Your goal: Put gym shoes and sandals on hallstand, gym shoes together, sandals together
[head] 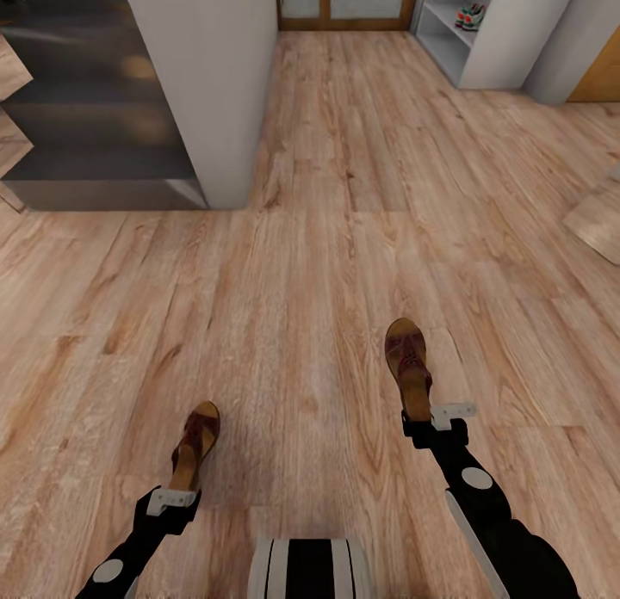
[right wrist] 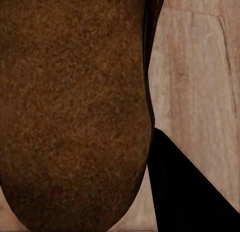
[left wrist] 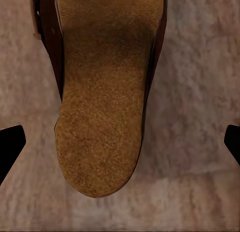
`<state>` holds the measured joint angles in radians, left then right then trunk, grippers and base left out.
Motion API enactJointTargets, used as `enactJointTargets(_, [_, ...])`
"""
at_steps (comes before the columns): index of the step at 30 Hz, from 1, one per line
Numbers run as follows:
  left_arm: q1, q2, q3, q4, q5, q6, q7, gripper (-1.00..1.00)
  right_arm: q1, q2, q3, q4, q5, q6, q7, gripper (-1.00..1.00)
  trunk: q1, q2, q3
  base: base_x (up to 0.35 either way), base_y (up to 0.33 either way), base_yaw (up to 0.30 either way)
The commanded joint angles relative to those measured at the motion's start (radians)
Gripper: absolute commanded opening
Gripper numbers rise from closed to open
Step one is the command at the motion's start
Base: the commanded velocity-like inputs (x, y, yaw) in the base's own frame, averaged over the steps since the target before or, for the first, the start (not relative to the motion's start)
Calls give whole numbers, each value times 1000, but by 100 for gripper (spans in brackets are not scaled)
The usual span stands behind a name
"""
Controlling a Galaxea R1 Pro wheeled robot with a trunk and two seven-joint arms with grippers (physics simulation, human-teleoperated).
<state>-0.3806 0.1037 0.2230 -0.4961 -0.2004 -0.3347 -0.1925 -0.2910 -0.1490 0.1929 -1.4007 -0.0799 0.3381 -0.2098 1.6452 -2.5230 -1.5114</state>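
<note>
Left gripper [head: 176, 496] pinches one sandal [head: 196, 444] by the heel, right gripper [head: 428, 420] the other sandal [head: 407, 362] — gym shoes [head: 469, 15] already on the hallstand [head: 508, 48], well ahead; sandals still to place.

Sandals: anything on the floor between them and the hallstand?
Nothing visible. Both sandals, left and right, sit at the grippers; bare corridor floor runs to the hallstand, where gym shoes already sit.
</note>
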Motion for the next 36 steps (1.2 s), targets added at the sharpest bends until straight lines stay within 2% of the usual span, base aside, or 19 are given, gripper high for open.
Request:
enactJointTargets(1, [-1,-1,9,0,-10,-5,-7,100,-1,-1,4,-1,-11,4,-11,-100,0,-1,-6,0,0,0])
enactJointTargets(6, [0,-1,9,1,-8,-7,-7,100,0,-1,3,-1,-11,4,-11,-100,2,-2,-33,0,0,0])
enactJointTargets(16, [0,-1,7,1,-11,-7,-7,100,0,-1,3,-1,-11,4,-11,-100,2,-2,-49,0,0,0])
enactJointTargets(36, [-1,-2,7,1,-10,-7,-5,100,-1,-1,3,-1,-11,4,-11,-100,2,-2,-52,76,16,0])
